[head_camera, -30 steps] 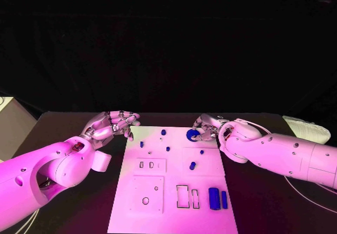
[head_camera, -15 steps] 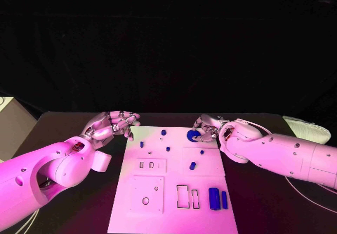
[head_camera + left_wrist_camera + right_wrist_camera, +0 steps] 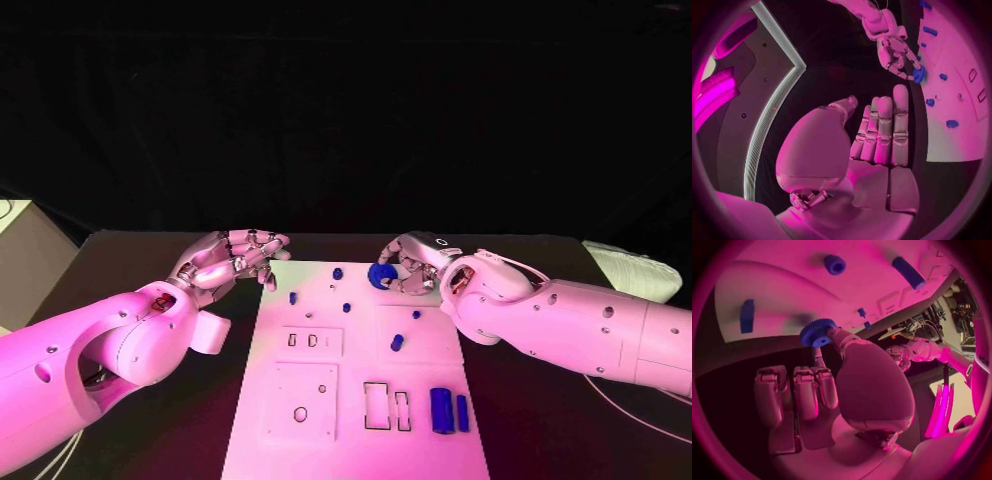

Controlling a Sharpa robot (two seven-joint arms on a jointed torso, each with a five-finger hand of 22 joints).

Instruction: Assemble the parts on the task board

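The white task board point(image 3: 361, 440) lies in the middle of the table. My right hand point(image 3: 411, 265) hovers over the board's far right corner and pinches a blue toothed gear point(image 3: 382, 275) between thumb and finger; the right wrist view shows the gear point(image 3: 817, 332) just above the board point(image 3: 786, 295). My left hand point(image 3: 231, 258) hangs at the board's far left corner, fingers partly curled, holding nothing. Small blue pegs point(image 3: 338, 272) stand on the far half of the board. Two long blue blocks point(image 3: 441, 409) lie near the front right.
Empty rectangular slots point(image 3: 375, 404) sit beside the blue blocks, and a square plate with a hole point(image 3: 300, 398) is at the front left. A pale box point(image 3: 22, 255) stands at the table's left edge. A white cloth-like object point(image 3: 635, 265) lies at the far right.
My right hand has moved a little leftward, carrying the gear further over the board's far edge. The left hand has stayed where it was.
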